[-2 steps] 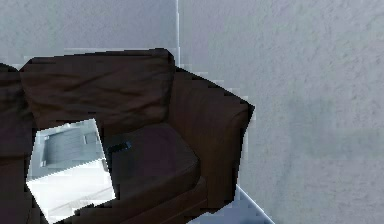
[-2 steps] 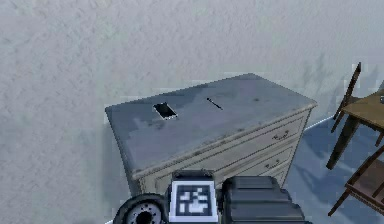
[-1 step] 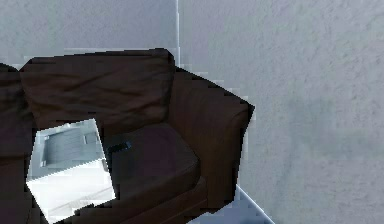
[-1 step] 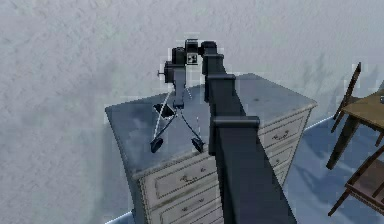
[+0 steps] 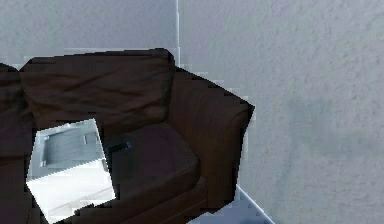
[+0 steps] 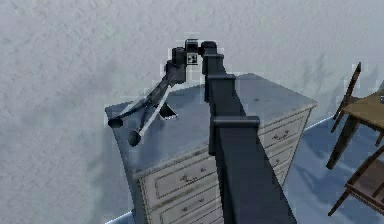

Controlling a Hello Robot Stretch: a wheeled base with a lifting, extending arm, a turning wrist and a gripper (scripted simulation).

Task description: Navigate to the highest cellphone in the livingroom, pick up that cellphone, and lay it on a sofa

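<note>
Reaching stage: claw (image 6: 126,130) at dresser (image 6: 275,95) top, frame centre-left, near small dark thing (image 6: 171,115), prob. cellphone; can't tell if it holds anything. Pickup unconfirmed, drop on sofa (image 5: 100,85) left to do.

No writing or numbers can be read

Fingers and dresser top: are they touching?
Cannot tell. In the arm side view the fingers overlap the dresser top, but neither contact nor a gap shows plainly.
</note>
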